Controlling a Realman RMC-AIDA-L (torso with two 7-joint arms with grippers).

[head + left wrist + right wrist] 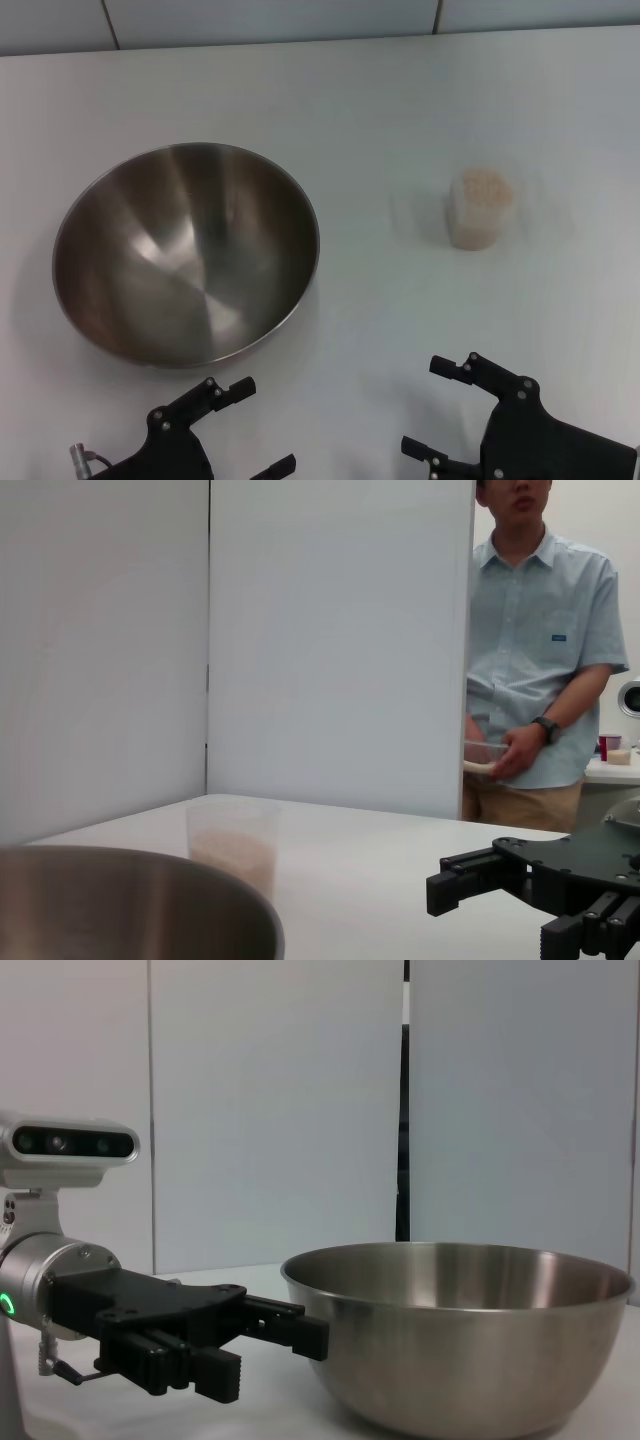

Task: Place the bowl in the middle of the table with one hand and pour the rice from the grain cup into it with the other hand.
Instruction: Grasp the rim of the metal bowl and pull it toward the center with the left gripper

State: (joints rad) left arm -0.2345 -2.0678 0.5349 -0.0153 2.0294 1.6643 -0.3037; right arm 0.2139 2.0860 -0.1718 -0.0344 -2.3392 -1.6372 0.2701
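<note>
The steel bowl [185,255] stands upright and empty on the left part of the white table [380,120]. The clear grain cup [480,208], filled with pale rice [484,187], stands upright to the right of it, well apart. My left gripper [255,425] is open and empty at the near edge, just in front of the bowl. My right gripper [432,407] is open and empty at the near edge, in front of the cup. The left wrist view shows the bowl's rim [130,900] with the cup [232,845] behind it. The right wrist view shows the bowl's outer wall [460,1360] and the left gripper [270,1355] beside it.
White panels [330,640] wall the table's far side. A person [535,650] in a light blue shirt stands beyond them, holding a small container. Bare tabletop lies between bowl and cup.
</note>
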